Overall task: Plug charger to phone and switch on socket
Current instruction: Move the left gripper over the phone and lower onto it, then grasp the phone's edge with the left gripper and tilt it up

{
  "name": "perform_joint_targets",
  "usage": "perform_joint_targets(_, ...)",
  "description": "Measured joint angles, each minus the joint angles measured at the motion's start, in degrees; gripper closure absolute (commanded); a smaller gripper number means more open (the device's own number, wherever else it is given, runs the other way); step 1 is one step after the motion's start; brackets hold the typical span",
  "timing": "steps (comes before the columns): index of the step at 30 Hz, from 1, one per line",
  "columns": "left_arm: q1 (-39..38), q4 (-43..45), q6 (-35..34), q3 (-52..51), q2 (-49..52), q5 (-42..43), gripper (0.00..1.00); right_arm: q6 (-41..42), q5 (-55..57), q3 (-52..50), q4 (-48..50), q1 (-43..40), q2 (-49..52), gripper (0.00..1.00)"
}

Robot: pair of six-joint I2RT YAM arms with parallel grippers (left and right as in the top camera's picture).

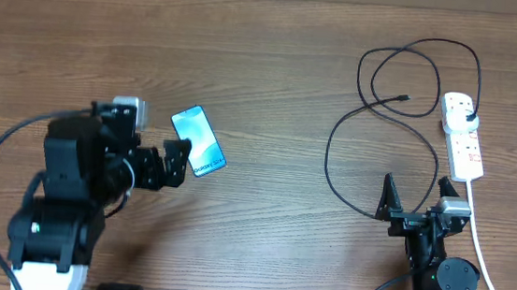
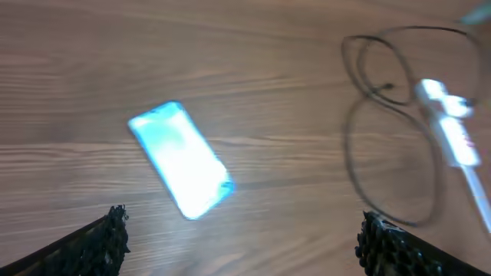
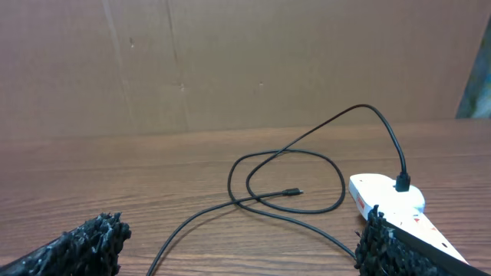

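Wood-grain table (image 1: pixel 266 61) — brown board wall (image 3: pixel 230 61) behind.

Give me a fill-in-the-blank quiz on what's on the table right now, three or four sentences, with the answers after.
1. The black ___ of the charger sits in the socket.
2. The phone lies with its ___ facing up.
3. The left gripper is nearest the ___.
4. The right gripper is ___, holding nothing.
Missing words: plug, screen, phone, open.

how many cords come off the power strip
2: the black charger cable, plugged in at the far end, looping left; the thick white cord leaving the near end.
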Motion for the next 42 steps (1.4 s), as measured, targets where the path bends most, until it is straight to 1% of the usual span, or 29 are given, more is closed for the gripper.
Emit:
perform_joint_targets(2,0.17,-1.11,0.00,0.70,3.02,4.28,0.00,-0.02,0.02,-0.02,-0.02,0.00,0.00,0.00)
perform_joint_targets(5,0.17,-5.29,-0.02,0.76,9.07,11.41,0.00,0.00,0.00,-0.02,0.00,0.00,0.00,0.00)
perform_joint_targets(7,0.15,-5.64,-0.52,0.76,11.54,13.29,0.00,-0.02,0.02,0.00,0.00,0.00,0.00,0.00)
perform_joint_targets(8,0.17,-4.72,-2.80,0.76,14.21,14.84,0.02,0.02,0.02,-0.02,0.02,0.00,0.00,0.00)
perform_joint_targets(9,0.15,-4.52,-4.70,0.76,15.45,15.04,0.00,-0.02,0.04,0.00,0.00,0.00,0.00,0.00)
perform_joint_targets(10,0.09,-4.46,-7.78,0.76,17.11,13.88,0.00,-0.02,0.02,0.00,-0.02,0.00,0.00,0.00)
perform_joint_targets(12,-1.64,-4.74,-12.92,0.83,18.75,7.93,0.00,-0.02,0.02,0.00,0.02,0.00,0.00,0.00)
perform_joint_targets(16,-5.68,-6.16,-21.03,2.19,21.11,-2.73,0.00,0.00,0.02,0.00,0.02,0.00,0.00,0.00)
perform_joint_targets(19,-7.17,-7.06,-25.62,6.91,25.00,-9.03,0.00,0.00,0.00,0.00,0.04,0.00,0.00,0.00)
perform_joint_targets(21,-7.21,-10.75,-28.46,12.85,30.34,-12.63,0.00,-0.02,0.02,0.00,-0.02,0.00,0.04,0.00)
perform_joint_targets(24,-7.21,-15.65,-30.05,20.79,38.60,-15.47,0.00,-0.02,0.02,-0.02,-0.02,0.00,0.17,0.00)
perform_joint_targets(26,-7.21,-19.82,-30.71,28.41,46.53,-16.81,0.00,0.02,0.02,-0.02,0.02,0.00,0.15,0.00)
perform_joint_targets(29,-7.21,-19.65,-29.88,32.79,53.11,-15.98,0.00,0.00,0.02,0.00,0.00,0.00,0.15,0.00)
perform_joint_targets(35,-7.37,-18.95,-29.35,33.27,58.31,-13.53,0.00,-0.02,0.02,0.00,0.02,0.00,0.15,0.00)
perform_joint_targets(42,-8.94,-17.88,-29.35,33.29,62.64,-13.05,0.00,-0.02,0.02,-0.02,0.00,0.00,0.15,0.00)
